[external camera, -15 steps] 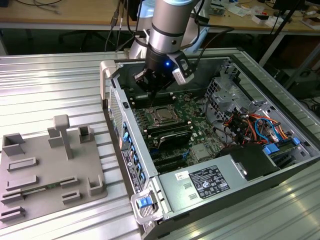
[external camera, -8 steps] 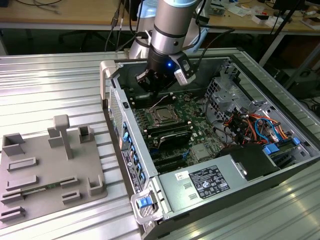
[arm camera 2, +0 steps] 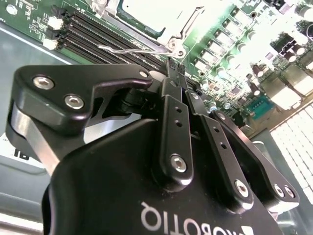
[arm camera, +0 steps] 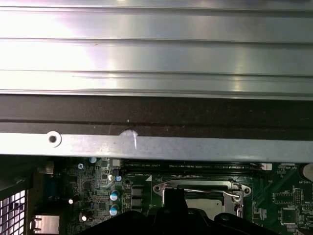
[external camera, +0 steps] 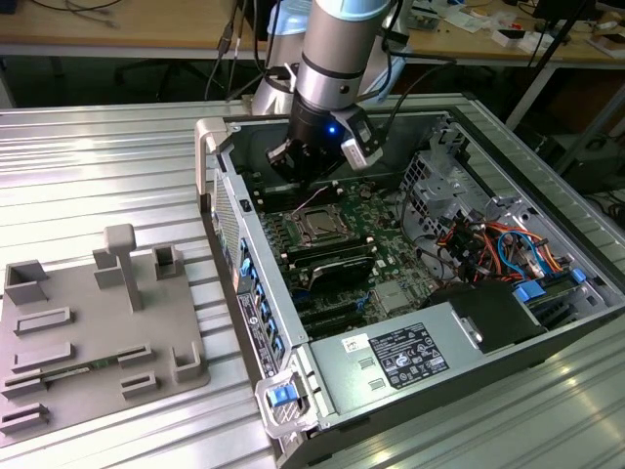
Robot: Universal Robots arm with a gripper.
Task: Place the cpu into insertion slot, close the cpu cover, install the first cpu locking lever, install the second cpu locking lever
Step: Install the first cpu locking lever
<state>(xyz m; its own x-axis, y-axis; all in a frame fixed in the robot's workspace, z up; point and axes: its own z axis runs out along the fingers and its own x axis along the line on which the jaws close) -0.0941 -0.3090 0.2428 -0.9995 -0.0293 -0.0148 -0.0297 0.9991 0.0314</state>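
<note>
Fingers: we find the fingers pressed together with nothing visibly pinched between them, tips low over the motherboard.
Cpu: the cpu sits in the insertion slot, just beyond the fingertips; we judge placement done.
Cover: the cpu cover appears folded down around the chip, between the fingertips and the cpu; we judge it closed, latching unconfirmed.
Lever: one wire locking lever runs just ahead of the tips, apparently lifted clear of the memory slots; we cannot tell whether they touch.
Remaining: in our judgement, both levers are not yet secured.
</note>
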